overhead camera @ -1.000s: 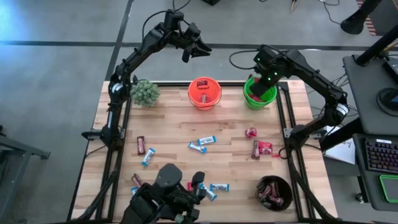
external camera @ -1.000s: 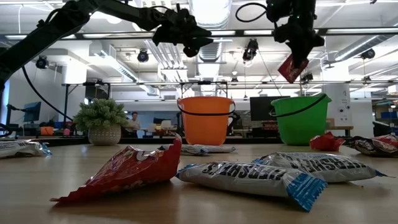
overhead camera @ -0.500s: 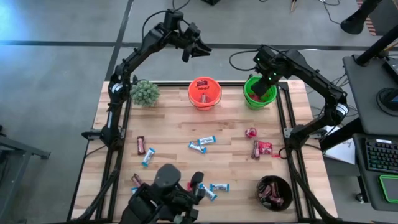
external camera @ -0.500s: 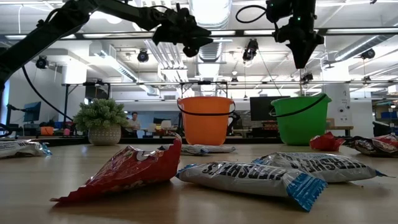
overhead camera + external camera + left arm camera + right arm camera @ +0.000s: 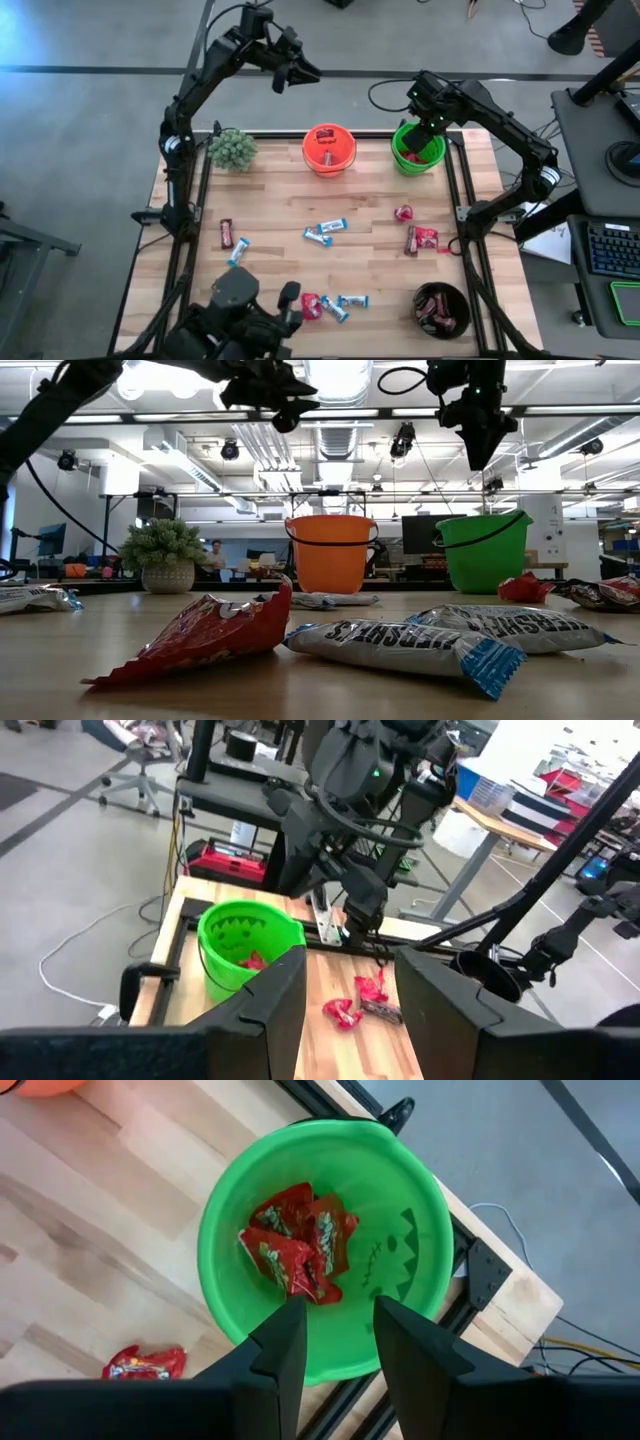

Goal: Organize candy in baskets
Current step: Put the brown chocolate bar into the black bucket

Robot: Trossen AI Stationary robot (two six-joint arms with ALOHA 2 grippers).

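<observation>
High view gives us a pale wood plank surface (image 5: 280, 205) on grey concrete floor, a desk at the right. Our right tool (image 5: 332, 1342) hangs over the green pail (image 5: 418, 150) at the far edge, fingers spread, nothing pinched; red candies (image 5: 297, 1245) lie inside. Left tool (image 5: 288, 70) is up past the far edge, fingers parted, empty. "MUSKETEERS" reads on the blue-white bar (image 5: 405, 642). Loose candy sits mid-surface; the near left holds a black arm.

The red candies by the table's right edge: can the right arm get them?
Probably yes. The right pincer hangs open and empty over the green pail, and the red candies lie uncovered on that arm's side.
</observation>
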